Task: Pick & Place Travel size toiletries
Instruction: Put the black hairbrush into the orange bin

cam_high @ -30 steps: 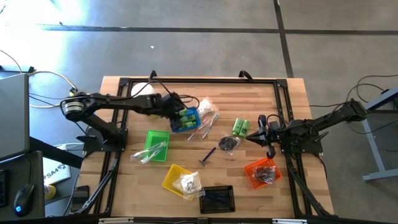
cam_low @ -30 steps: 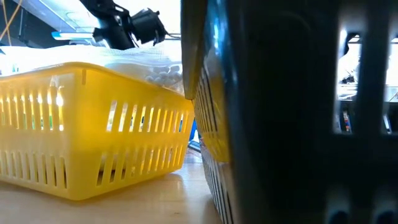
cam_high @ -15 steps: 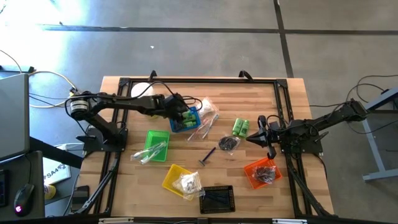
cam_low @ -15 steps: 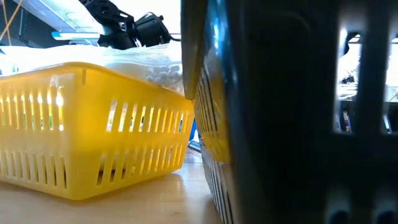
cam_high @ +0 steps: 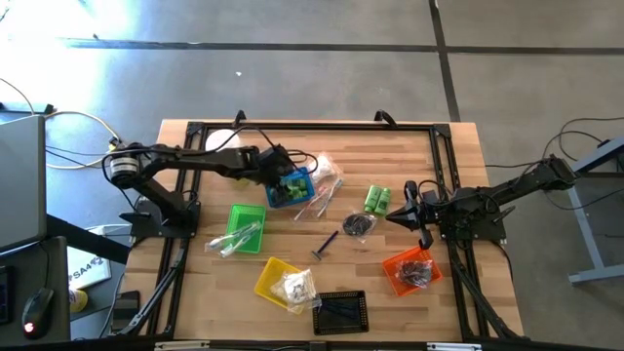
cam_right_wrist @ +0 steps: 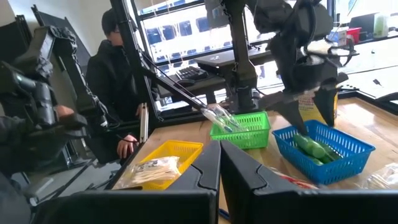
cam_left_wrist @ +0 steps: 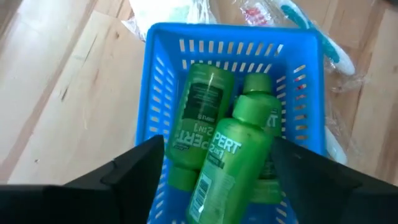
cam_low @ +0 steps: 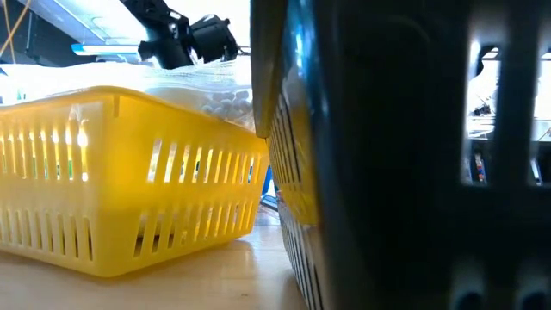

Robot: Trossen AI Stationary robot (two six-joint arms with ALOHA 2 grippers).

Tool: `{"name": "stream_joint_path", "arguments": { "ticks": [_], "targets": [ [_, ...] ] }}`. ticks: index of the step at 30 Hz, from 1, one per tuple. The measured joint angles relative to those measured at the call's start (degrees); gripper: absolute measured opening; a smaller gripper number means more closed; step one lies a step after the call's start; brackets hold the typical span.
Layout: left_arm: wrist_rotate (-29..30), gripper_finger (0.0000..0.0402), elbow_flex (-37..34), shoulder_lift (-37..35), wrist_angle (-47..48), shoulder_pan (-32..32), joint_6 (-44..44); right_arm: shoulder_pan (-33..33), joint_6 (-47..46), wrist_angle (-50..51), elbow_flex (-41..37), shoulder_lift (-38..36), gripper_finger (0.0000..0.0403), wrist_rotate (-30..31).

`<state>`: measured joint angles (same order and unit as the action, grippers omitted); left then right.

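Note:
My left gripper [cam_high: 284, 181] hangs open over the blue basket [cam_left_wrist: 155, 74], pointing down. In the left wrist view its fingers stand on either side of a green bottle [cam_left_wrist: 231, 163]. That bottle lies tilted on top of other green bottles [cam_left_wrist: 198, 118] in the basket. Two more green bottles [cam_high: 377, 200] lie on the table, with clear sachets [cam_high: 322, 185], a dark clump [cam_high: 358, 224] and a dark stick [cam_high: 324, 246] nearby. My right gripper [cam_high: 405, 216] waits shut at the table's right, its fingers [cam_right_wrist: 219, 168] together.
A green basket [cam_high: 244, 226] holds a clear sachet. A yellow basket [cam_high: 283, 283] holds white packets. An orange basket [cam_high: 409, 270] holds dark pieces, and a black basket [cam_high: 341, 312] stands at the near edge. A white-lidded jar [cam_high: 222, 141] sits far left. A person [cam_right_wrist: 118, 68] sits beyond the table.
My left gripper has stayed over the blue basket. It dipped a little toward the basket and came up again.

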<state>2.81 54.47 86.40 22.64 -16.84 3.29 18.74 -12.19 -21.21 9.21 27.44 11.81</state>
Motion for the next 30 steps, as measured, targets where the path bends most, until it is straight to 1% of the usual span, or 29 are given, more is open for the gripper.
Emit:
{"name": "stream_joint_path", "arguments": {
  "ticks": [4, 7, 9, 11, 13, 15, 17, 19, 20, 22, 26, 28, 30],
  "targets": [
    [-2.36, 0.0289, 6.19, -3.59, 8.25, 0.85, 0.01, 0.01, 0.0, -0.02, 0.0, 0.0, 0.0003, 0.0],
    [-1.62, 0.0265, 12.29, -8.87, 16.74, 3.5, -2.14, 0.02, 0.01, -0.02, 0.0, 0.0, 0.0003, 0.0],
    [1.31, 0.0238, 16.28, -13.25, 20.59, 5.78, -4.14, 0.0, 0.0, -0.02, 0.0, 0.0, 0.0003, 0.02],
    [4.82, 0.0206, 18.63, -18.38, 23.2, 7.5, -4.74, 0.0, 0.01, -0.02, 0.0, 0.0, 0.0003, 0.02],
    [6.95, 0.0169, 19.18, -23.77, 22.87, 8.75, -5.2, 0.01, 0.01, -0.02, 0.0, 0.0, 0.0003, 0.0],
    [7.47, 0.0126, 18.2, -29.56, 22.05, 9.73, -5.44, 0.01, 0.0, -0.02, 0.0, 0.0, 0.0003, 0.02],
    [7.73, 0.0079, 15.72, -35.59, 20.06, 10.49, -4.66, 0.0, 0.01, -0.02, 0.0, 0.04, 0.0003, 0.02],
    [8.34, 0.0029, 11.37, -41.97, 16.41, 11.27, -3.76, 0.0, 0.02, -0.02, 0.0, 0.04, 0.0003, 0.12],
    [8.82, 0.0015, 8.57, -44.93, 14.1, 11.53, -3.11, 0.0, 0.02, -0.02, 0.0, 0.04, 0.0003, 0.2],
    [10.27, 0.001, 2.3, -50.77, 9.26, 11.74, -2.17, 0.01, 0.02, -0.02, 0.0, 0.04, 0.0003, 0.22],
    [17.12, 0.0002, -11.01, -60.53, 1.61, 11.61, -0.08, -0.01, 0.58, -0.31, 0.0, 0.12, 0.0003, 0.64],
    [18.01, 0.0002, -17.02, -63.74, -2.76, 11.61, 0.05, -0.05, 1.27, -1.62, 0.02, 0.89, 0.0003, 2.67],
    [18.53, 0.0001, -22.17, -66.56, -6.84, 11.61, -0.02, -0.35, 1.77, -3.09, 0.02, 1.46, 0.0003, 6.33]
  ]
}}
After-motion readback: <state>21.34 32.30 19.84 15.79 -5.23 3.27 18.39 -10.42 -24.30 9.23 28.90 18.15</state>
